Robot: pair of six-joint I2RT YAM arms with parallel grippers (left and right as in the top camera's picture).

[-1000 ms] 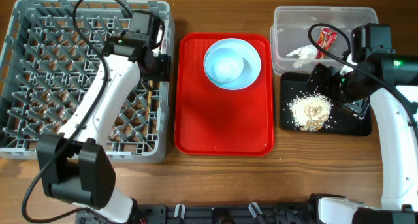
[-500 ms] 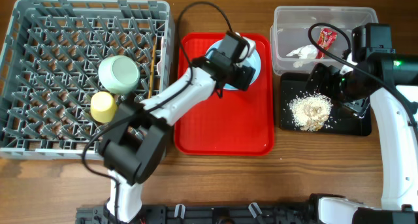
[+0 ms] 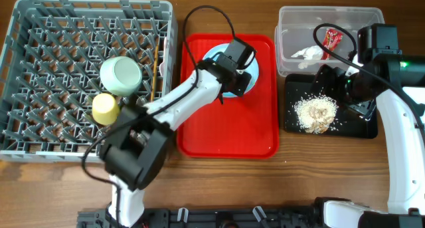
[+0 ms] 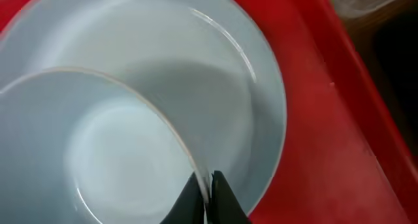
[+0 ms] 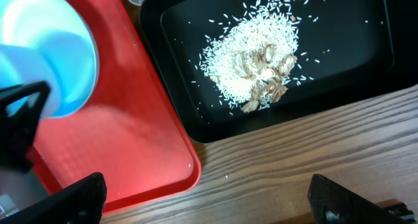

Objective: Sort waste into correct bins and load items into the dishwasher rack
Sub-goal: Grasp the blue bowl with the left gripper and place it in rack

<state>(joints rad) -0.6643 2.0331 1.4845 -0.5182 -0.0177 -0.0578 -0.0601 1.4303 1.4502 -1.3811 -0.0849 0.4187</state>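
Observation:
My left gripper (image 4: 209, 188) is shut on the rim of the small white bowl (image 4: 111, 145). The bowl sits in the pale-blue plate (image 4: 215, 74) on the red tray (image 4: 326, 152). From overhead the left gripper (image 3: 238, 74) covers most of the bowl, and the plate (image 3: 214, 56) shows around it. In the grey dishwasher rack (image 3: 40, 28) lie a pale green saucer-bowl (image 3: 121, 75), a yellow cup (image 3: 105, 108) and chopsticks (image 3: 154, 72). My right gripper (image 5: 209, 201) is open and holds nothing, above the black tray (image 5: 366, 28) with its food scraps (image 5: 258, 57).
The clear tub (image 3: 332, 18) at the back right holds the red wrapper (image 3: 331, 37) and the white tissue (image 3: 307, 53). The black tray (image 3: 295, 121) lies just in front of it. The red tray (image 3: 226, 135) separates the rack from the bins.
My left arm swung from the rack over to the red tray, uncovering the cup and saucer-bowl. Its jaws, open half a second ago, have shut on the bowl's rim. The right arm is still.

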